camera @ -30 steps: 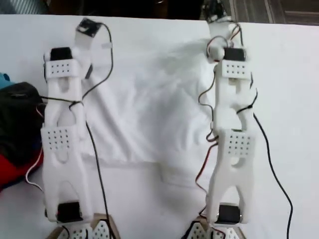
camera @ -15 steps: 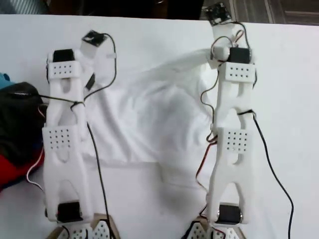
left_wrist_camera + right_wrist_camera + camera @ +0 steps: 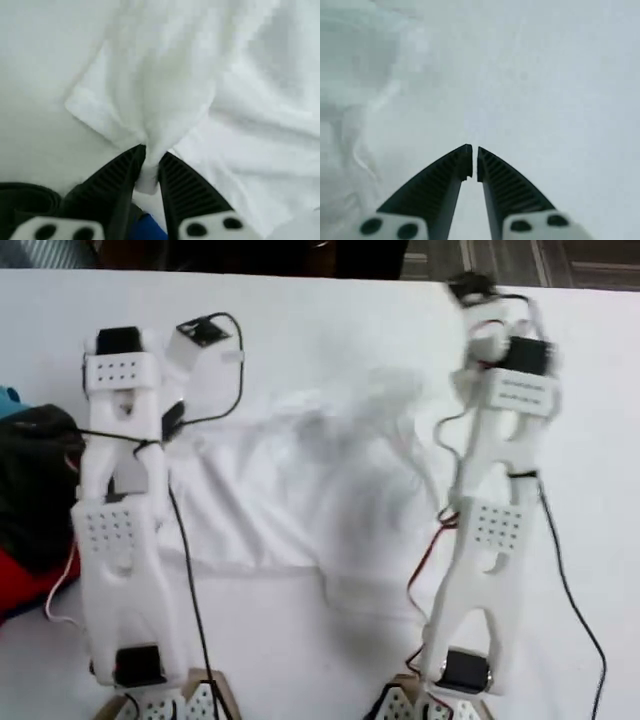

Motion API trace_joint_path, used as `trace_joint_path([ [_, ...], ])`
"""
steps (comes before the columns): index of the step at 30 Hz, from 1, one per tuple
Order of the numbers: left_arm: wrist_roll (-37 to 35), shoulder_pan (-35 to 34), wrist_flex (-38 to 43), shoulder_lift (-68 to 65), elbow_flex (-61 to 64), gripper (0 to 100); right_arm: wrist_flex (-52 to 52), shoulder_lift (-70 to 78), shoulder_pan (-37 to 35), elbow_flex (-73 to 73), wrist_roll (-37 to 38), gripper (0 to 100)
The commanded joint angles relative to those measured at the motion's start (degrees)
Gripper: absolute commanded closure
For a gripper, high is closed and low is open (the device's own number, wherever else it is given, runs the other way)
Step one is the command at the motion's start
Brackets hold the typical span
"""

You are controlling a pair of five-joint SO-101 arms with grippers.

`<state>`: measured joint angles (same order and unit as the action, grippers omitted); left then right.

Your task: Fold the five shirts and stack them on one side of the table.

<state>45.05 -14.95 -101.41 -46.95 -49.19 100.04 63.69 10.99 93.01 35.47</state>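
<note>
We see a white shirt (image 3: pixel 300 490) lying rumpled on the middle of the desk (image 3: pixel 320 300), between the left arm (image 3: pixel 120 520) and the right arm (image 3: pixel 490 530). Its straight hem is toward the near edge and its upper part is bunched toward the far edge. A heap of black, red and blue clothes (image 3: pixel 35 510) sits at the desk's left edge, just beside the left arm. In the left wrist view, the left fingers (image 3: pixel 150 152) are clamped on a pinch of the shirt. The cloth runs out from the tips in a gathered ridge, and a flat corner of the shirt lies on the desk beside it. The rest of the shirt spreads in soft folds beyond. In the right wrist view, the right fingers (image 3: pixel 471 150) are closed almost tip to tip, with only a hairline gap and nothing between them. They hang over bare desk near the far edge. The shirt's wrinkled edge is off to one side toward the desk's middle, apart from the tips and not touching them.
</note>
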Motion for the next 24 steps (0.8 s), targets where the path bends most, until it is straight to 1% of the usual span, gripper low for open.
trace_joint_path([
  [1,1.7,-0.6,-0.8,9.6,7.3,97,1.6,-6.7,3.1,1.8,0.7,97.8],
  [5,1.8,-0.8,0.5,13.4,11.9,97,1.6,-10.5,2.7,1.6,0.7,97.8],
  [10,1.4,-0.4,2.0,13.3,13.6,97,1.5,-11.4,-3.5,-4.8,0.0,97.5],
  [11,1.2,0.0,2.9,13.3,14.1,97,1.5,-10.5,-5.1,-7.4,-0.8,97.5],
  [14,1.1,0.6,5.5,13.4,15.9,97,1.3,-7.3,-9.7,-12.0,-8.0,97.0],
  [17,-0.1,1.1,7.7,13.4,16.6,97,1.0,-4.4,-13.8,-11.4,-13.1,89.4],
  [20,-2.1,1.3,9.4,13.4,16.3,97,1.0,-2.2,-17.4,-9.6,-13.5,80.7],
  [24,-4.5,1.7,11.9,13.4,16.6,97,1.3,-1.3,-21.3,-9.7,-13.1,82.8],
])
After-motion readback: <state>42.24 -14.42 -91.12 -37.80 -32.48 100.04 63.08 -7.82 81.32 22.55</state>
